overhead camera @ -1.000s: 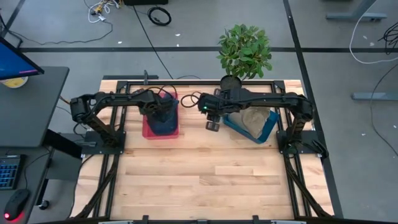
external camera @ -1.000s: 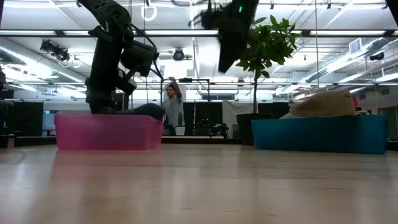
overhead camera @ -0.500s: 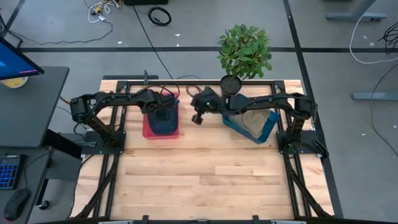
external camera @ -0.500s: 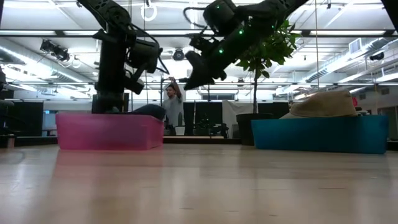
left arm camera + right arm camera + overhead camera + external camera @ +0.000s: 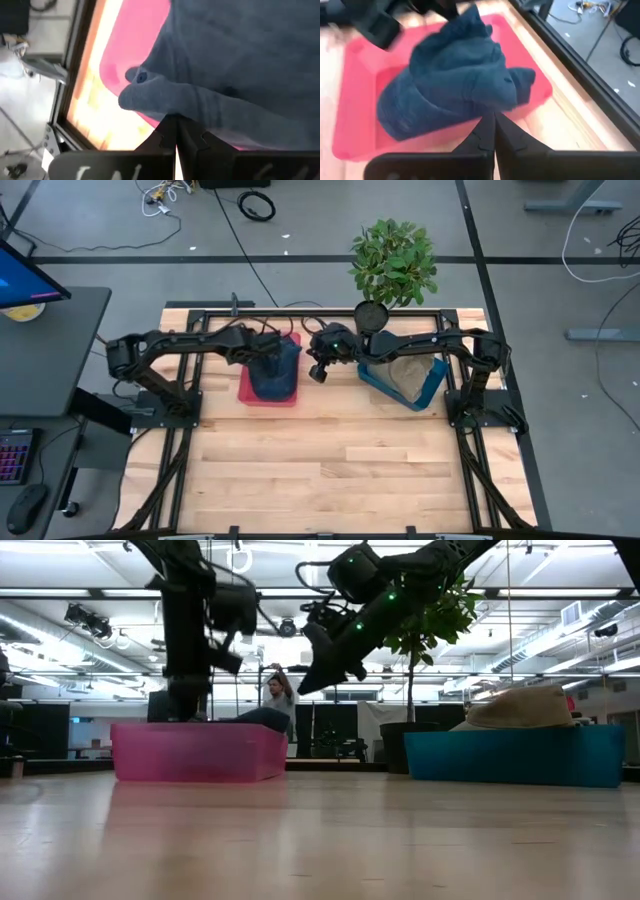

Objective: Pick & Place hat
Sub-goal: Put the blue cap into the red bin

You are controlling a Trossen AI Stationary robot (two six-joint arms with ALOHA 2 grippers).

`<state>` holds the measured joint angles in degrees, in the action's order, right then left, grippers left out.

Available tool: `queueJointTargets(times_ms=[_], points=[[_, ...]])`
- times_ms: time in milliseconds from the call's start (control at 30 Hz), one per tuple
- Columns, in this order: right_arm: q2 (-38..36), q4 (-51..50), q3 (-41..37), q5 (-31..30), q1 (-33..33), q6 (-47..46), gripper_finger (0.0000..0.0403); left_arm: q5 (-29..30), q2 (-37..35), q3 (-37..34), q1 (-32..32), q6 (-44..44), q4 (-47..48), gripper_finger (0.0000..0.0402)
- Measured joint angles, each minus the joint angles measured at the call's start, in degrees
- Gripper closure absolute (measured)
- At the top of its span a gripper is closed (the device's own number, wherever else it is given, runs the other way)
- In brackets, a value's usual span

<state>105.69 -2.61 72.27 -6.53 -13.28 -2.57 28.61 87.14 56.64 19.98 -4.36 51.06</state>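
A blue cloth hat [image 5: 272, 370] lies in a pink bin [image 5: 290, 397] at the table's far left, and part of it rises over the bin's rim [image 5: 262, 718]. My left gripper [image 5: 175, 131] reaches down over the bin and is shut on the hat. My right gripper [image 5: 318, 370] hangs shut in the air just right of the pink bin, above its rim [image 5: 305, 685], slanting down toward the hat [image 5: 450, 90]; nothing is between its fingers. A tan hat [image 5: 520, 705] rests in a blue bin [image 5: 510, 755] at the far right. My left gripper pinches a bunched fold of the blue hat's cloth [image 5: 172, 112] between its shut fingertips, and wrinkles run toward them. The fingers come from above, pointing down into the bin. The hat lies in the bin, one part raised; the hold is just above the bin's rim in the low view.
A potted plant [image 5: 393, 262] stands at the table's far edge, next to the blue bin [image 5: 432, 380]. The bare wooden tabletop [image 5: 330, 460] stretches toward the near edge. A person [image 5: 275, 700] stands far back in the room.
My left gripper has gone toward the table's right edge, and the pink bin with the blue hat has slid that way and turned a little. My right gripper has swung from beside the blue bin toward the pink bin, tipped to a slant and shut.
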Motion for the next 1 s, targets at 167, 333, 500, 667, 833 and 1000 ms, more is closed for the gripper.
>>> queueJointTargets(times_ms=[167, 333, 500, 667, 833, 1000], points=[[0.0, -0.7, 0.0, -1.9, 0.0, 0.0, 0.0400, -0.5, -4.2, 0.0, -3.3, -1.8, -5.6, 0.0399], [-0.2, -2.2, 0.0, -2.0, 0.5, 0.0, 0.0400, -2.8, -4.0, 0.0, -5.3, -2.2, -16.7, 0.0399], [-4.3, -9.7, 0.0, -2.0, 3.0, -1.3, 0.0400, -3.2, -0.9, 0.0, -5.3, -1.4, -25.5, 0.0399], [-11.9, -20.7, 0.0, -5.9, 6.0, -2.7, 0.0401, -3.1, 3.5, 0.0, -4.4, -1.3, -32.5, 0.0399], [-18.5, -31.1, 0.0, -12.1, 8.4, -5.2, 0.0401, -4.5, 7.5, 0.0, -4.3, -1.3, -33.6, 0.0399], [-21.0, -37.4, 0.0, -16.9, 10.4, -7.3, 0.0401, -4.0, 9.2, 0.0, -4.1, -5.7, -27.5, 0.0399]])
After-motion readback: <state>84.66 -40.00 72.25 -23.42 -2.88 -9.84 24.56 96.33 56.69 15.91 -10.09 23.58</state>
